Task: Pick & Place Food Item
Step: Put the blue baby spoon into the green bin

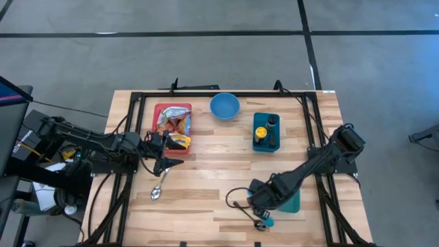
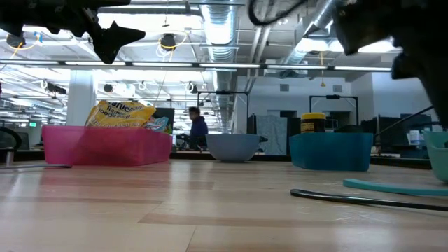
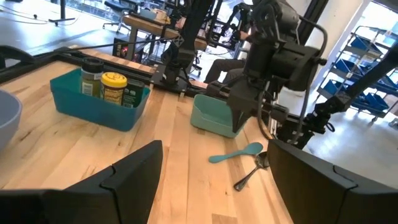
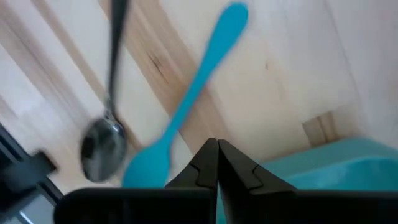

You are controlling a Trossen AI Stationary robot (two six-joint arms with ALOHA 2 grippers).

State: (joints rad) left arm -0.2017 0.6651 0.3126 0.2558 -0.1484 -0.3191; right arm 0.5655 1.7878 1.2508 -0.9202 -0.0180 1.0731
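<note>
High view: wooden table [image 1: 206,199] with a black frame around it. Pink bin [image 1: 173,127] sits at far left, packed with snack packets; a yellow one [image 1: 180,141] lies at its near end. Left gripper [image 1: 162,164] hovers just beside the bin's near edge, fingers spread wide and empty. A metal spoon [image 1: 157,191] lies on the wood just near-side of that gripper. Blue bowl [image 1: 224,106] sits at far centre. To its right, a blue bin [image 1: 266,132] holds a yellow-lidded jar [image 1: 260,132] and a dark bottle [image 1: 272,123]. Right gripper [image 1: 263,203] is down low at near centre-right, fingers pressed together on nothing. Just beside it are a teal tray [image 1: 291,201], a light-blue spoon [image 4: 186,106] and a second metal spoon [image 4: 106,124], both lying flat on the wood, apart from the fingers. Low view: the yellow packet stands above the pink bin's rim; a person [image 2: 198,128] sits in the room well behind the table.
</note>
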